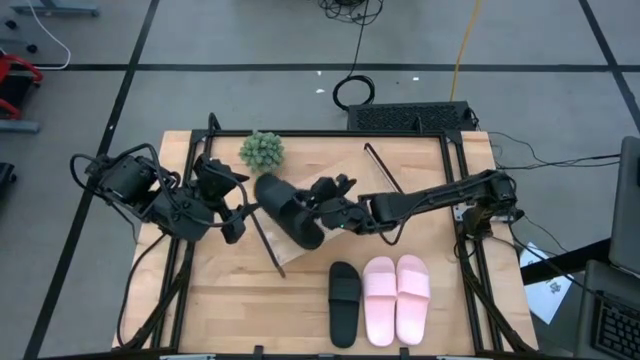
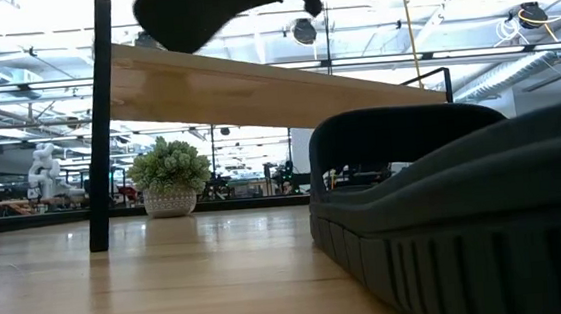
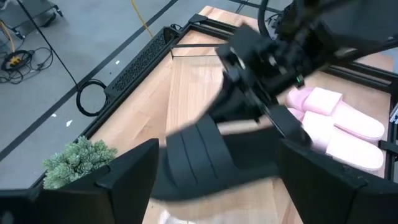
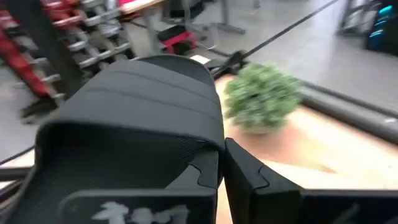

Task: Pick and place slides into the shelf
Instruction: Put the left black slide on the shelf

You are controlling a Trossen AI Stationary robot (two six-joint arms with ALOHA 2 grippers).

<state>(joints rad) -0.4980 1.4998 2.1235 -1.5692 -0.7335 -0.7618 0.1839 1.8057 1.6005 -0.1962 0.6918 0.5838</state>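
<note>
One black slide (image 1: 287,212) hangs above the table's middle with my right gripper (image 1: 322,212) shut on it; the low view shows it (image 2: 209,7) above the shelf's wooden board (image 2: 255,84). My left gripper (image 1: 240,215) is open just left of that slide, its fingers (image 3: 124,177) standing wide on either side of the slide's end (image 3: 205,155); whether they touch it I cannot tell. The other black slide (image 1: 343,302) and the pink pair (image 1: 397,298) lie sole-down near the table's front edge. My right gripper pinches the black slide between its two fingers (image 4: 211,171) at its side edge, where the strap meets the sole (image 4: 186,146). The fingers come roughly level from the table's right, across the slide. The slide is lifted clear of the table and tilted, strap (image 4: 143,93) uppermost.
A small potted plant (image 1: 262,150) stands at the far left of the table. The shelf's black wire end frames (image 2: 105,121) rise from the tabletop. A black cable coil (image 1: 355,92) and a dark grille lie on the floor beyond the far edge.
</note>
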